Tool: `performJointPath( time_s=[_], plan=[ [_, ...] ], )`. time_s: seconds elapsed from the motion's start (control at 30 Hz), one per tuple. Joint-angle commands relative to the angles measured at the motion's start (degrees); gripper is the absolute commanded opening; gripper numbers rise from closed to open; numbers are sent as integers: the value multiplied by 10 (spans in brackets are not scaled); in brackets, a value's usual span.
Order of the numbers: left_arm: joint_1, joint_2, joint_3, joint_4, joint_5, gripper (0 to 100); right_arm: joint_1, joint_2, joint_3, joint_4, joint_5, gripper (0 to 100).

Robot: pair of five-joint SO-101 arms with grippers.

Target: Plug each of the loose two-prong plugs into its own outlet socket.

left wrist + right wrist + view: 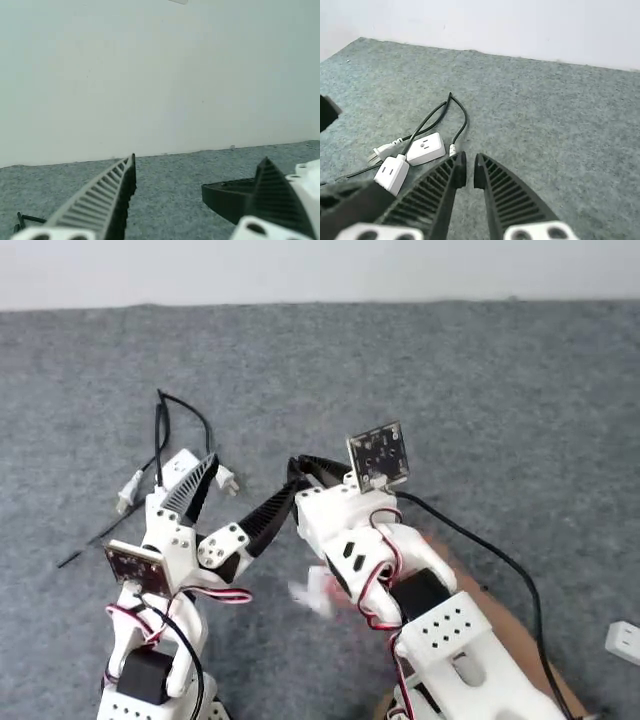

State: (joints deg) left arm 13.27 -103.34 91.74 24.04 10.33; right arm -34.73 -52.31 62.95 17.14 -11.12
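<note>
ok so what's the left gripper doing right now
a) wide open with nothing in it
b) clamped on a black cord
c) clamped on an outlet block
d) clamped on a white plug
a: the left wrist view shows the left gripper spread wide, with only bare grey carpet seen through the gap and nothing held

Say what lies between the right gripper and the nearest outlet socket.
Right wrist view: a white plug lies between the right gripper and that outlet socket.
</note>
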Motion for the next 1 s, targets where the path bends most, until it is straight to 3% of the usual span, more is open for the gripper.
performJointPath(
  time_s=[0.0, 0.5, 0.77, 0.97],
  plan=[
    [18, -4, -10, 13, 4, 371, 0, -21, -13, -6, -8, 38],
    [14, -4, -8, 15, 4, 371, -2, -21, -10, -6, -8, 38],
    [-4, -4, -18, 14, 4, 371, -3, -21, 23, -95, -8, 38],
    [-1, -4, -33, 33, -18, 371, -9, -25, 25, -100, -8, 38]
  ],
)
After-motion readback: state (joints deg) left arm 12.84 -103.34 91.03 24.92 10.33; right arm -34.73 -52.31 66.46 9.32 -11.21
